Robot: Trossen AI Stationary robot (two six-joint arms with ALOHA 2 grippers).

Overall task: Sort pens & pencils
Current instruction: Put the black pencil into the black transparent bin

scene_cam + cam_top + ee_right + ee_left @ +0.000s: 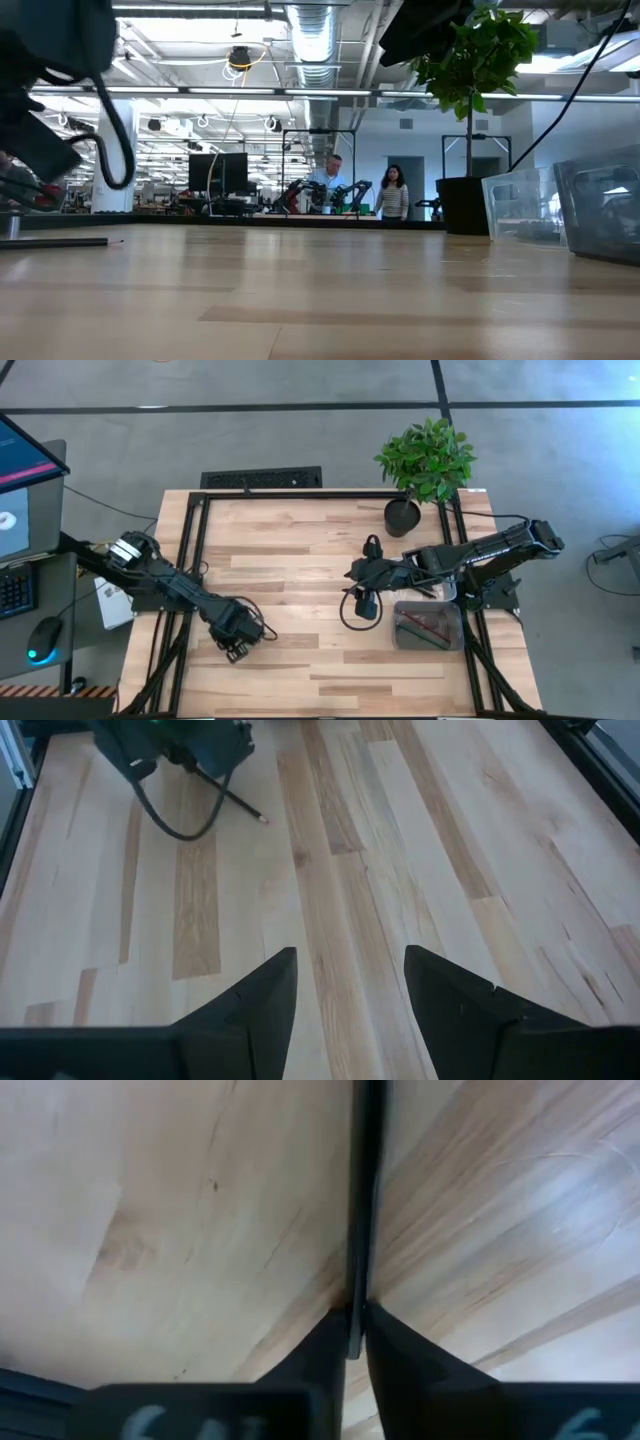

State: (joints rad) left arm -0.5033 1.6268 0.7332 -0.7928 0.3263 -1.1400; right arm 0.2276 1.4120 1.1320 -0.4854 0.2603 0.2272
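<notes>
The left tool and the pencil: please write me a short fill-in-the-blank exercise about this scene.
1. The left tool is shut on a ____.
2. The right tool has its fingers ____.
3. The clear bin lies near the ____ arm.
4. The potted plant stands at the table's ____ edge.

Missing: pencil; open; right; far

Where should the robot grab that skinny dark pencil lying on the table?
Along its shaft, from straight above, with a finger on either side. The pencil lies flat on the table and is too thin to catch endwise. The left gripper is pinching it just so. The right gripper waits open mid-table.
</notes>
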